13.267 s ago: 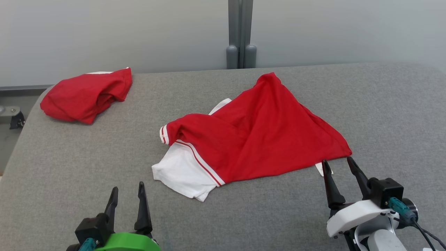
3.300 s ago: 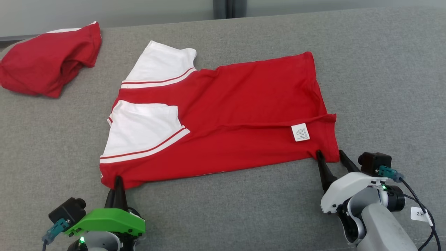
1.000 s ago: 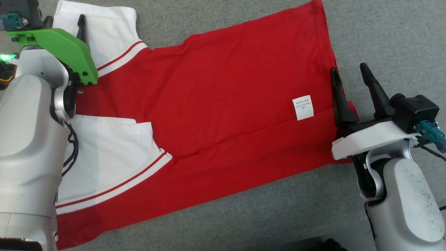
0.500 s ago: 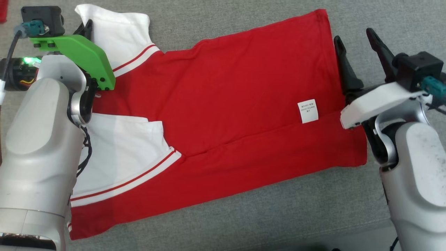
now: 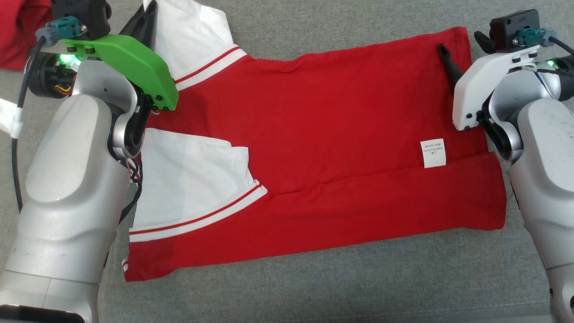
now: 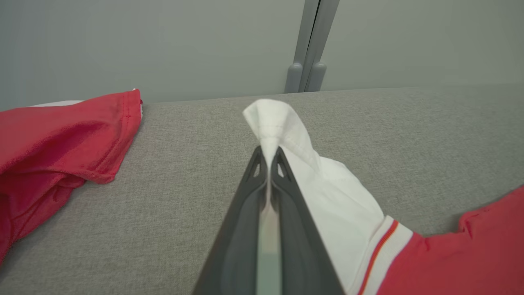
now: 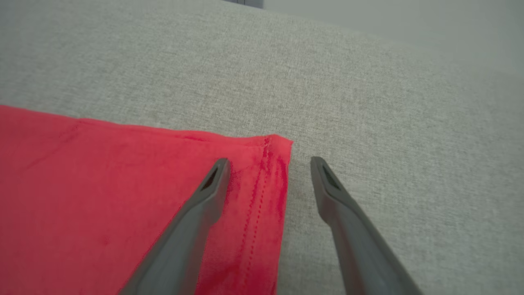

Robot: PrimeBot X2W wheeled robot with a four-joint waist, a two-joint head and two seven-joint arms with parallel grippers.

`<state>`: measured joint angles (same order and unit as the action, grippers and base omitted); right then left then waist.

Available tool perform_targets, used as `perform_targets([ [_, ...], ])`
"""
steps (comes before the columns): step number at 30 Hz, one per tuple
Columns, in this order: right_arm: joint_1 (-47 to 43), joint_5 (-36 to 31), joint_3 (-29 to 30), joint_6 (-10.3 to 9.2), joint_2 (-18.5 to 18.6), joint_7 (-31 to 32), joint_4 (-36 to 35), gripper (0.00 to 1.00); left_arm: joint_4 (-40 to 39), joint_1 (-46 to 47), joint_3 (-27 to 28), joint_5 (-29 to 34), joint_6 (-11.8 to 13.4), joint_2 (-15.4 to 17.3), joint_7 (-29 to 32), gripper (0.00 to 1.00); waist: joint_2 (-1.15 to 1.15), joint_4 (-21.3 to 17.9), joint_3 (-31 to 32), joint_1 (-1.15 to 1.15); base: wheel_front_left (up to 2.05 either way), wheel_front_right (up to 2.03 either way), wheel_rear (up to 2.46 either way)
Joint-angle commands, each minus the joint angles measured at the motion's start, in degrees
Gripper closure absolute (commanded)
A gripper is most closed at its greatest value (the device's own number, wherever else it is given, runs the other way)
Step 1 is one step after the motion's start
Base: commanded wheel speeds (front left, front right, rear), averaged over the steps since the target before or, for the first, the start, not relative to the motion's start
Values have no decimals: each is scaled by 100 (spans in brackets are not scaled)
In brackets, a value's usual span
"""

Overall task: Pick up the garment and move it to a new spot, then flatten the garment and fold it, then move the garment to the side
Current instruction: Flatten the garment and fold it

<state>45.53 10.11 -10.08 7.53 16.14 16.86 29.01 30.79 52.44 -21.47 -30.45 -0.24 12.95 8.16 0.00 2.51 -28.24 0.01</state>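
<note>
The garment (image 5: 314, 134), a red shirt with white sleeves and a small white label (image 5: 433, 153), lies spread flat on the grey padded table (image 5: 314, 287). At its far left, my left gripper (image 5: 151, 11) is shut on the tip of the upper white sleeve (image 5: 193, 31). The left wrist view shows that sleeve (image 6: 282, 123) pinched and pulled up into a peak between the closed gripper (image 6: 269, 152). My right gripper (image 5: 462, 45) stands open at the garment's far right corner. In the right wrist view the right gripper (image 7: 269, 164) straddles the stitched hem of the garment (image 7: 123, 184), one finger over cloth, one over table.
A second red garment (image 5: 18, 31) lies bunched at the table's far left, close to my left arm, and it fills the left of the left wrist view (image 6: 61, 131). A grey wall with a vertical post (image 6: 307, 45) stands behind the table's far edge.
My left gripper has shut on the white sleeve tip. The right gripper, still open, has moved up to the far hem corner. The head camera has shifted, so the whole picture moved.
</note>
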Motion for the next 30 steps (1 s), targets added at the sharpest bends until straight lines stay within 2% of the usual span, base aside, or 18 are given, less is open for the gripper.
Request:
perform_targets([
  [1,149,82,-50,-8,83,50,138,0,-83,-84,7,-38,-1,-17,-24,100,0,79,7,-1,0,0,0],
  [2,202,131,-83,-8,89,79,236,0,-129,-104,8,-46,7,-17,-17,100,0,92,5,-1,0,0,0],
  [3,259,169,-117,-8,113,88,356,8,-193,-139,8,-64,19,-17,-16,100,0,107,4,-1,0,0,0],
  [5,348,220,-158,-8,153,50,506,46,-270,-180,13,-75,35,-15,-30,100,0,124,6,-1,0,0,0],
  [7,447,256,-200,-8,175,-9,675,74,-366,-224,22,-107,46,-4,-42,100,0,135,18,-1,0,0,0],
  [8,496,272,-224,-8,176,-45,758,100,-399,-245,29,-116,58,7,-39,100,0,135,29,-1,0,0,0],
  [19,474,278,-355,-8,7,-1156,1117,100,-568,-548,133,-269,11,180,-193,100,0,24,577,-1,0,0,0],
  [25,-162,464,-566,-8,-30,-1706,939,100,-915,-1255,166,-407,-71,332,-330,100,0,-29,1093,-1,0,0,0],
  [30,-961,628,-444,-8,-49,-2064,642,100,-1499,-2239,277,-630,35,425,-483,100,0,-4,1452,-1,0,0,0],
])
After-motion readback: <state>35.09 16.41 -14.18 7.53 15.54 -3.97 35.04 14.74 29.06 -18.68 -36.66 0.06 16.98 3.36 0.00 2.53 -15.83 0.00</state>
